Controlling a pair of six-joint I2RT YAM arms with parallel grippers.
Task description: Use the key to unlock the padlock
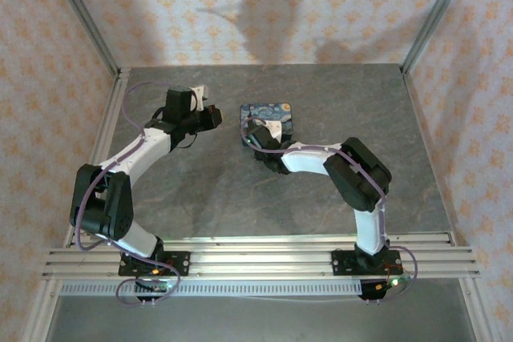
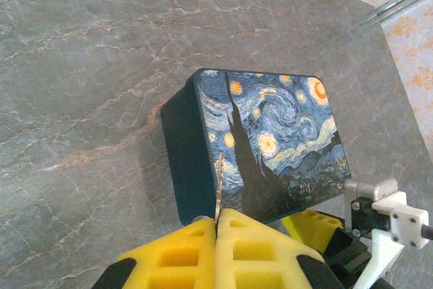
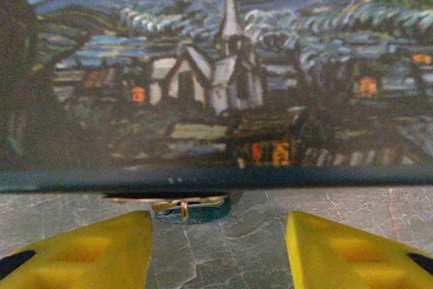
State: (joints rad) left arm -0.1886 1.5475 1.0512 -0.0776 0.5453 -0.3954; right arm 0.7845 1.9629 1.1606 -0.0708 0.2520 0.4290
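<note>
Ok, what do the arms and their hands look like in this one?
Both the left arm and right arm have white links, black joints and a thin purple cable running along them. The left hand and right hand carry blocky yellow pads with rectangular recesses.

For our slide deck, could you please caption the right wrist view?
Open right end effector facing the padlock, lying on the table at the base of the Starry Night tin.

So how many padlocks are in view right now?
1. The tiny dark teal padlock with a thin metal shackle lies at the foot of the rectangular blue-and-yellow Starry Night tin, just ahead of the open right gripper. Others could be hidden behind the tin.
</note>
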